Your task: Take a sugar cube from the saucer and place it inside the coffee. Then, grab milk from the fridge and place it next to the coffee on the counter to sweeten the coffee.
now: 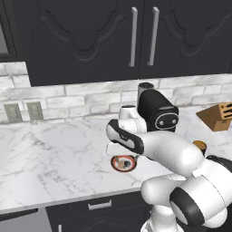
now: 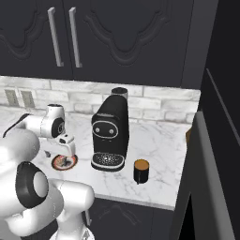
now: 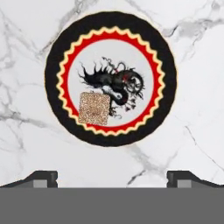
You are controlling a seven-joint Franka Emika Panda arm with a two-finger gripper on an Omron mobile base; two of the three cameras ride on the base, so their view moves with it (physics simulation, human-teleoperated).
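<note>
Closest to us, the white arm rose from the base, bent at the elbow and reached forward over the counter point(image 1: 54, 149), its hand turned straight down. We saw the gripper point(image 3: 111, 177) spread wide with nothing between its fingertips point(image 3: 43, 177), which stood far apart above bare marble just short of the saucer point(image 3: 54, 74). From the right base camera the gripper point(image 2: 67, 149) hung directly over the saucer point(image 2: 63, 162), clear of it; from the left one the hand hid part of the saucer point(image 1: 123, 164), near the counter's front edge.

Through the hand camera we looked squarely down on the saucer: round, so no long axis, with a black outer ring, a red band edged by a yellow zigzag, and a pale centre bearing a dark dragon-like figure. The sugar cube point(image 3: 94, 108) lay flat on it, a speckled tan square with its sides roughly parallel to the line between the fingertips, sitting at the figure's lower left and touching the red band's inner edge.

Just beyond the saucer stood the black coffee machine point(image 2: 110, 133), its perforated drip tray at the foot. To its right, nearer the counter's edge, sat the dark cup of coffee point(image 2: 141, 171), upright. Farther right a wooden knife block point(image 1: 217, 116) leaned. Behind them ran the pale brick backsplash with two outlets point(image 1: 22, 111), and above it black cabinets point(image 1: 90, 36) with silver handles.
</note>
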